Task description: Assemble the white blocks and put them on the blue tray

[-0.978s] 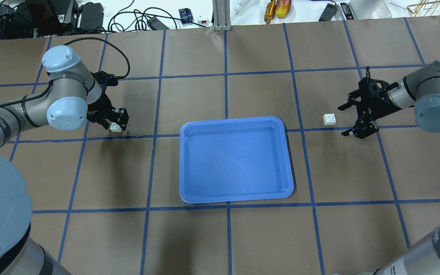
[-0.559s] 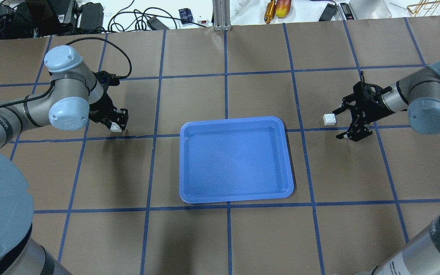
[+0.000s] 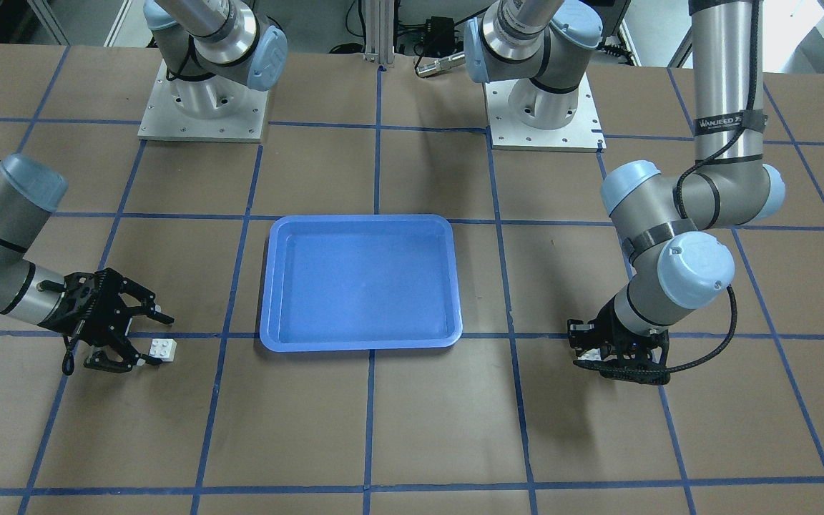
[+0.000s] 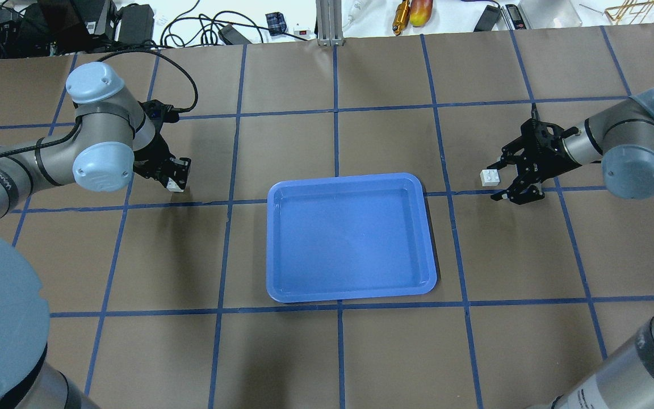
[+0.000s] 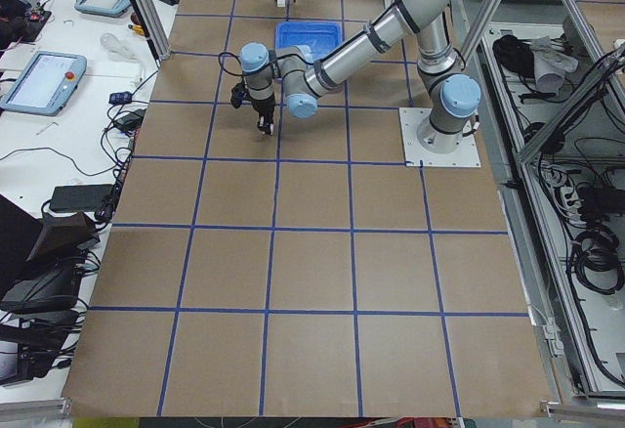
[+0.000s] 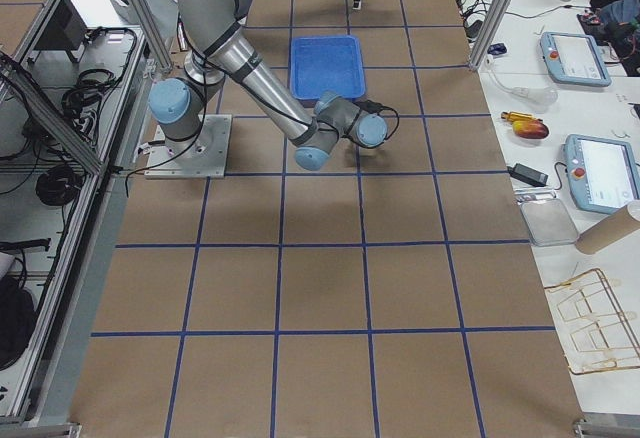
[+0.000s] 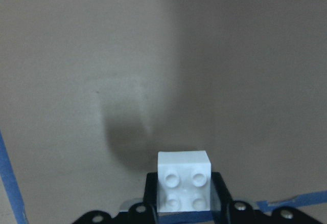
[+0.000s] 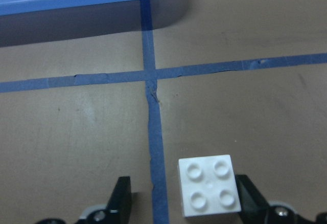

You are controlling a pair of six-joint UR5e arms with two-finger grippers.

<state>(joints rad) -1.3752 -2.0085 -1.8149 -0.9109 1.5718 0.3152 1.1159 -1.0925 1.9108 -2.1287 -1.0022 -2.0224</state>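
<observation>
The blue tray (image 4: pixel 351 177) lies in the middle of the table (image 4: pixel 327 352). Seen from overhead, the left end effector (image 4: pixel 177 180), at the tray's 10 o'clock, is clamped on a white block (image 7: pixel 184 180). At 2 o'clock the right end effector (image 4: pixel 495 182) has its fingers apart, astride a second white block (image 4: pixel 490 177) resting on the table.

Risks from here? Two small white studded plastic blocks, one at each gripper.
1. The right-hand white studded plastic block sits off-centre in the open right gripper, near one finger; closing may shove or twist it.
2. The left gripper seems to pinch the left-hand white block at the very tip only; it might slip during mating.
</observation>
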